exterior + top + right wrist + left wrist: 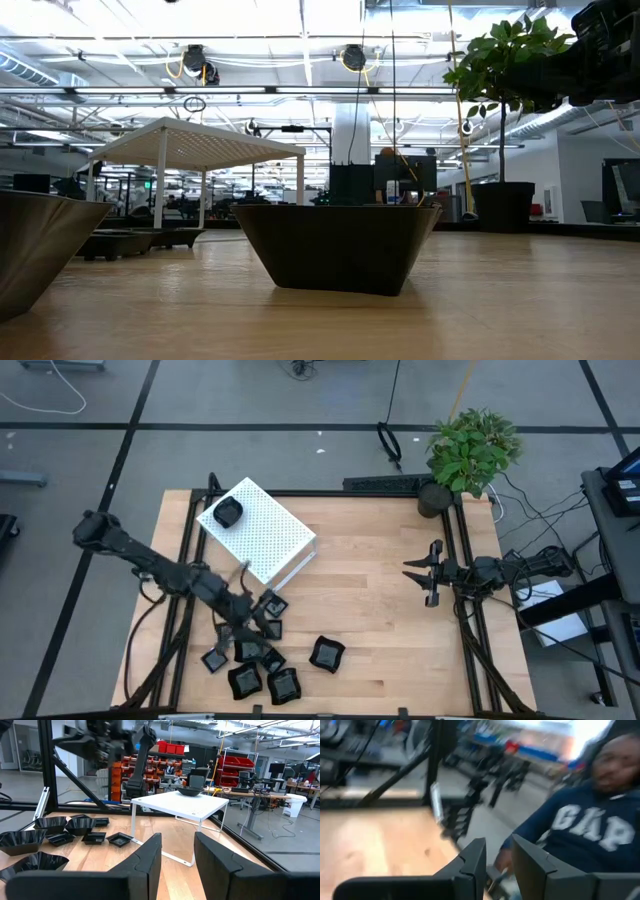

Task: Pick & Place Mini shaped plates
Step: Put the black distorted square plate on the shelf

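Several mini shaped plates (262,652), glossy and black, lie in a loose cluster near the table's front left; the right wrist view shows these plates (75,827) too. One more plate (228,512) rests on top of the white perforated box (262,532). My left gripper (243,612) hovers level over the cluster's far end. It is open (497,865), with nothing between the fingers. My right gripper (424,574) waits at the table's right side, also open (177,855) and empty.
The white box (177,802) stands on thin legs at the back left. A potted plant (470,450) stands at the far right corner. A person in a navy sweatshirt (580,825) sits beyond the table's edge. Bare wood (380,620) lies between the two arms.
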`<state>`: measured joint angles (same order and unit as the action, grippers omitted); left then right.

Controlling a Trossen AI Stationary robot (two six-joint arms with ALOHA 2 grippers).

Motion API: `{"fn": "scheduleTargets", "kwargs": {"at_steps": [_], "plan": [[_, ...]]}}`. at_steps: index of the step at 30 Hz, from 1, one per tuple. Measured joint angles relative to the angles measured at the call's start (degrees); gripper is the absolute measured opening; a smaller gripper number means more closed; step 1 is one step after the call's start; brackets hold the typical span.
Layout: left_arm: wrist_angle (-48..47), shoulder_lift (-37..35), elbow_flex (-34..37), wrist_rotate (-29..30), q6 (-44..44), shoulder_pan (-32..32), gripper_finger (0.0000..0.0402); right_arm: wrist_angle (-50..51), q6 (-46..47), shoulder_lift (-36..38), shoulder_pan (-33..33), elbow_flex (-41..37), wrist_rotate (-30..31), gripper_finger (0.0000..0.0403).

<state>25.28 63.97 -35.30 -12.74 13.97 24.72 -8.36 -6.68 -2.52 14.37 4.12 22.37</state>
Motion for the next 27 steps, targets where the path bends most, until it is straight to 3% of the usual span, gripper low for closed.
{"fn": "scheduleTargets", "kwargs": {"at_steps": [6, 11, 16, 19, 22, 27], "plan": [[-29.64, 12.23, -20.22, 22.14, 2.1, 8.54, 0.009, 0.0, -0.02, -0.02, -0.02, 0.0, 0.0, 0.0102], [-45.69, 27.61, -37.01, 29.6, 12.36, 9.72, 0.0106, 0.0, 0.0, -0.02, 0.0, 0.0, 0.0, 0.0102], [-67.69, 40.91, -56.76, 31.59, 14.03, 9.72, 0.0127, 0.0, -0.02, -0.02, 0.0, 0.0, 0.0, 0.0102], [-73.93, 46.7, -65.42, 32.9, 14.89, 9.63, 0.0138, 0.0, -0.02, -0.02, -0.02, 0.0, 0.0, 0.0102], [-74.58, 50.53, -69.23, 30.88, 18.14, 8.4, 0.0155, -0.01, -0.01, -0.02, -0.01, 0.0, 0.0, 0.0102], [-80.66, 54.73, -69.03, 28.21, 30.5, 5.21, 0.0179, 0.0, -0.01, -0.02, 0.0, 0.0, 0.0, 0.0102]]}}
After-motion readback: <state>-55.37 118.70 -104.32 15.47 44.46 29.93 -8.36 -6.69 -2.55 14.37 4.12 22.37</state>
